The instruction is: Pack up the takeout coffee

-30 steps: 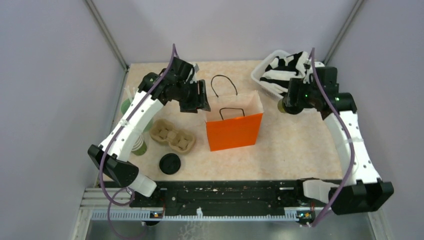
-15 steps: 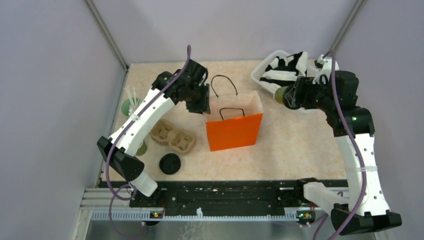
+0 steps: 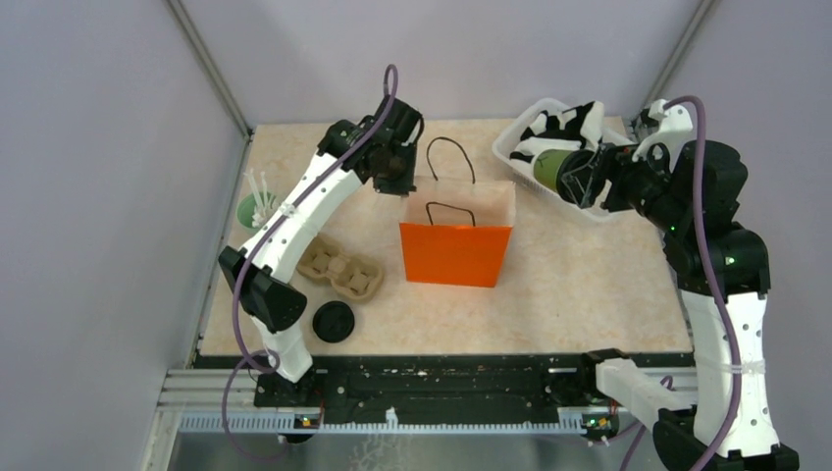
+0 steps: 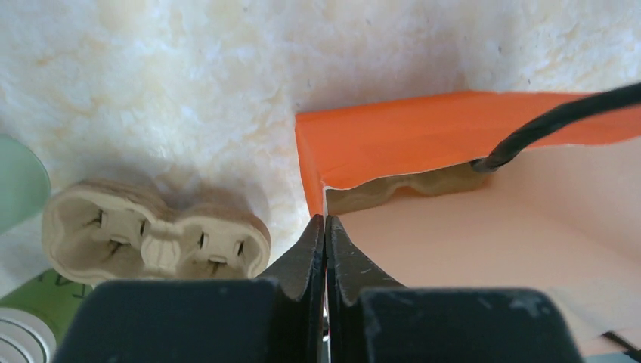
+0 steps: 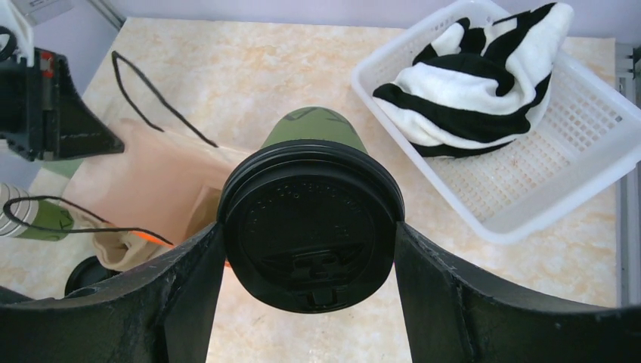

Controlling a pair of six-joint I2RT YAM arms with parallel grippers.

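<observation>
At the far left corner of the orange paper bag, the left tool is pinched shut on the top rim. The paper's thin white edge seems to run down between the tips, though the wrist view is too tight to be sure how much is caught. The bag stands upright in the middle of the desk with its mouth open (both black cord handles stand up above the rim).

To the right of the bag, the right tool holds the takeout coffee in the air. Its fingers are spread wide to either side of the black lid. The cup lies on its side, green body pointing away from the wrist camera. In the top view it hangs over the near left edge of the white basket, which holds a black-and-white striped cloth. A strip of bare desk lies between the cup and the bag's right edge.

Left of the bag and near it sits a pulp cup carrier, apart from the bag's wall. A loose black lid lies nearer the front edge.
</observation>
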